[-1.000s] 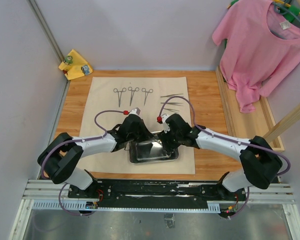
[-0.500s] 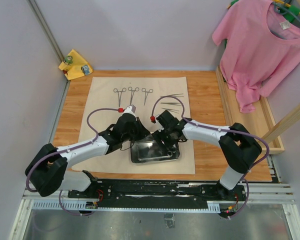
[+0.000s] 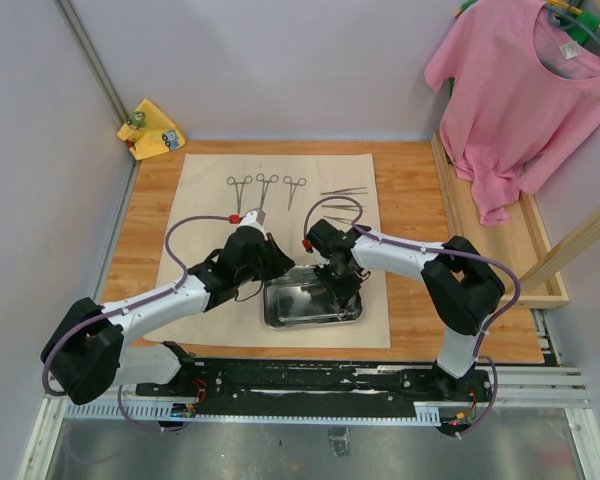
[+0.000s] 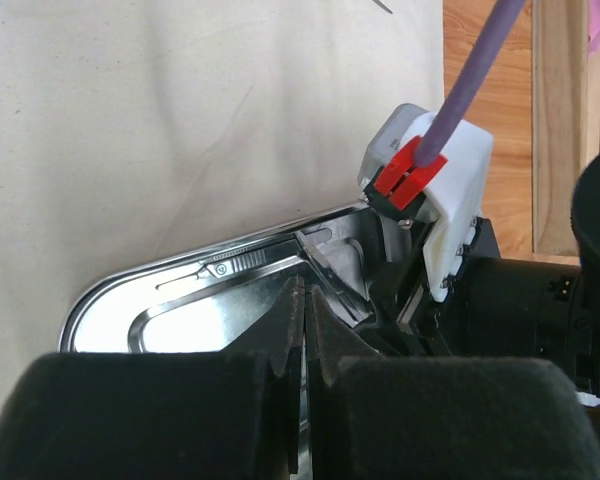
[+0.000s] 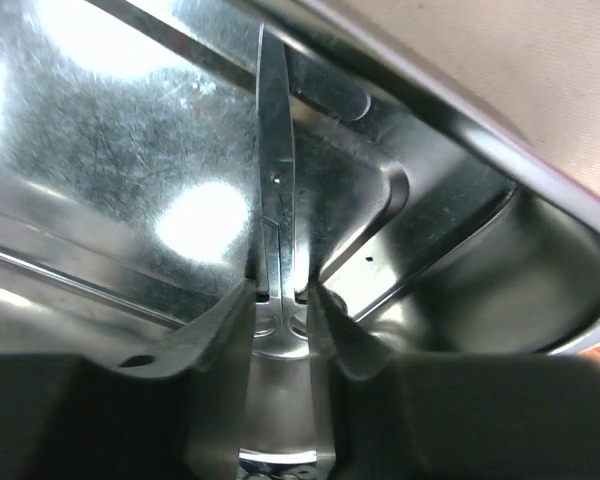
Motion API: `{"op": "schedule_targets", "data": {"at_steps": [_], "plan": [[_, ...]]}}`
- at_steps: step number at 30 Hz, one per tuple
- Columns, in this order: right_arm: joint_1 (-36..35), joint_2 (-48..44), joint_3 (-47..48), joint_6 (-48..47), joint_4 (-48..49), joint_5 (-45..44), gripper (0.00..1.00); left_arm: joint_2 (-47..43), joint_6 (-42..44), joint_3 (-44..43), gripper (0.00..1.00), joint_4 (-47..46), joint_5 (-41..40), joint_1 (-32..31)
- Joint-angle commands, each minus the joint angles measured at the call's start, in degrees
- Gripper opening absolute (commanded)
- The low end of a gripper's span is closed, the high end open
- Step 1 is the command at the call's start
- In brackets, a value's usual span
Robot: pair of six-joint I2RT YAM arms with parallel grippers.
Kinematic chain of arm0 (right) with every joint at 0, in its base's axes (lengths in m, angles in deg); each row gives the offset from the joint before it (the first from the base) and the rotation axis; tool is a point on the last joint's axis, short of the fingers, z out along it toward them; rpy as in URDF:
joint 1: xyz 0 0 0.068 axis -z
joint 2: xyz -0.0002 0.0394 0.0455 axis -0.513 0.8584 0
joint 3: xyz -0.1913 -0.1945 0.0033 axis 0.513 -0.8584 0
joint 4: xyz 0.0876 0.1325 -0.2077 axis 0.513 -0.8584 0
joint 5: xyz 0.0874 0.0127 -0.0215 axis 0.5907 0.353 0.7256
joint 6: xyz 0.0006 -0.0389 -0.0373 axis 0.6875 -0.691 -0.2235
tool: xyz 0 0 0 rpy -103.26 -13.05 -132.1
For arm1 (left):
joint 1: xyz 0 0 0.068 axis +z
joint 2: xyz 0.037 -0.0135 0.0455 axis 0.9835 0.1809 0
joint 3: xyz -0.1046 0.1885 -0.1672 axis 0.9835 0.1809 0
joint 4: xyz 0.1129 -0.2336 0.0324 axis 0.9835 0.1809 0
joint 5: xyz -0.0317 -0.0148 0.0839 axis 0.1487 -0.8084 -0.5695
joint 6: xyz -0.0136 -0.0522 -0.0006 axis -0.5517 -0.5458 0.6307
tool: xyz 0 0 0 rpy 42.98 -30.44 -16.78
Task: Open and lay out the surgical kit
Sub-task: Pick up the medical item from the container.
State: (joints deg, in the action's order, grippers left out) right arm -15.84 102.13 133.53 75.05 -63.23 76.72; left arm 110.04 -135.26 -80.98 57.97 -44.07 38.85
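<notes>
The beige cloth wrap lies spread flat. The steel tray stands on its near part. Three ring-handled forceps lie in a row at the far side, with several slim tweezers to their right. My right gripper reaches down into the tray. In the right wrist view its jaws close on the shanks of a pair of scissors that lies on the tray floor. My left gripper is shut and empty over the tray's far left corner, and it also shows in the left wrist view above the tray.
A pink T-shirt hangs at the far right above a wooden side rail. A small yellow cloth lies at the far left corner. The right arm's white wrist housing is close beside my left fingers.
My right gripper has come down into the tray, onto the scissors. My left gripper has shifted slightly toward the tray's far left corner.
</notes>
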Motion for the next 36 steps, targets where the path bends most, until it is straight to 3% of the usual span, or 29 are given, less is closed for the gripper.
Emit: {"op": "schedule_targets", "data": {"at_steps": [1, 3, 4, 15, 29, 32, 33, 36], "plan": [[-0.5, 8.0, -2.6, -0.2, -4.1, 0.9, 0.18, -2.0, 1.4, 1.2, 0.01, -0.3, 0.1, 0.6], [-0.6, 8.3, -3.0, -0.2, -2.9, 0.2, 0.02, -2.3, 1.6, 1.3, 0.0, 0.0, 0.1, 0.7], [-0.6, 8.3, -3.2, -0.3, -2.5, -0.3, 0.01, -2.6, 1.6, 1.4, 0.0, 0.0, 0.1, 0.8], [-0.6, -5.9, -0.1, -4.3, 0.7, -2.1, 0.01, -1.4, 1.8, 1.3, 0.0, -0.6, 1.9, 0.9], [-0.4, -10.5, 2.4, -5.5, 2.9, -1.7, 0.01, -1.9, 1.1, 1.1, 0.01, -1.2, 3.1, 0.9], [-0.2, -10.8, 3.4, -5.4, 3.1, -1.0, 0.01, -3.2, 0.0, 2.4, 0.15, -5.6, 5.0, 0.9], [0.0, -11.0, 3.8, -5.3, 3.2, -0.7, 0.01, -3.7, -0.6, 3.0, 0.26, -7.1, 5.5, 0.9], [0.2, -11.3, 5.1, -4.6, 3.2, -0.6, 0.01, -4.3, -2.8, 3.9, 0.39, -9.4, 6.6, 0.9]]}}
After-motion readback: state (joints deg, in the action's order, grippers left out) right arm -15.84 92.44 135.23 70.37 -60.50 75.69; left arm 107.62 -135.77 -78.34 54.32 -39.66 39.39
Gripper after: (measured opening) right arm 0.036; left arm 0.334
